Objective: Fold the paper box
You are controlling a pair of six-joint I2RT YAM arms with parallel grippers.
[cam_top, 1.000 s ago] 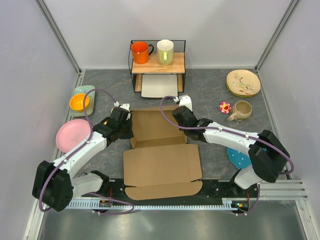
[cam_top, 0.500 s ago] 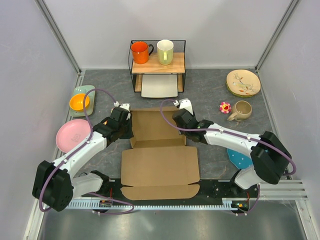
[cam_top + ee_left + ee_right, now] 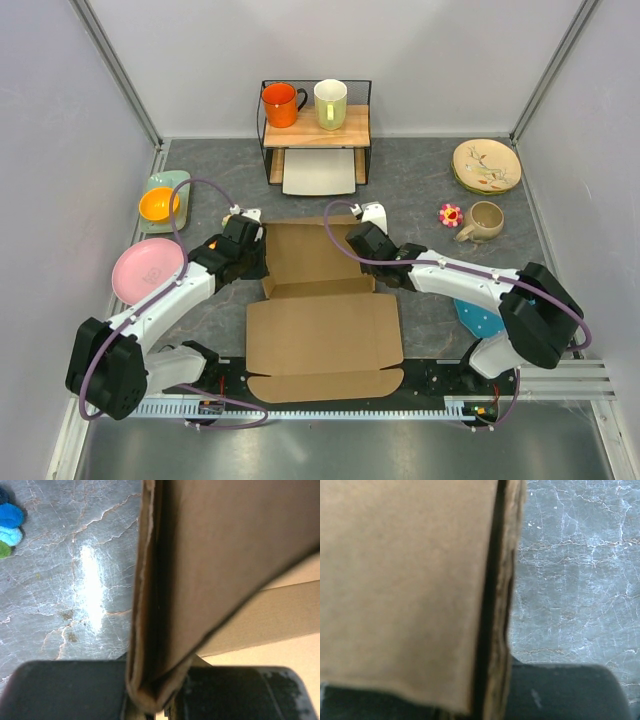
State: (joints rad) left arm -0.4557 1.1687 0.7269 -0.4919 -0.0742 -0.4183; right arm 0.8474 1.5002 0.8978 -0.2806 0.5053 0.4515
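Observation:
The paper box [image 3: 322, 330] is a brown cardboard sheet lying mid-table, its far part raised into low walls and its wide near panel and flap flat. My left gripper [image 3: 258, 250] is shut on the box's folded left wall [image 3: 200, 555], which stands edge-on between the jaws at my left gripper [image 3: 150, 700]. On the opposite side, my right gripper [image 3: 358, 240] is shut on the doubled right wall [image 3: 405, 580], the cardboard edge running down into my right gripper [image 3: 490, 700]. The fingertips are hidden by cardboard in both wrist views.
A wire shelf [image 3: 262, 130] at the back holds an orange mug [image 3: 282, 103] and a pale green mug [image 3: 330, 103], with a white tray [image 3: 319, 172] beneath. Orange bowl [image 3: 158, 203] and pink plate [image 3: 145, 270] lie left; beige plate [image 3: 486, 165], beige mug [image 3: 484, 220], flower toy [image 3: 450, 214] right.
The right gripper has edged slightly toward the near side along the right wall. The box's near panel slid a little left, then back. The left arm has barely moved.

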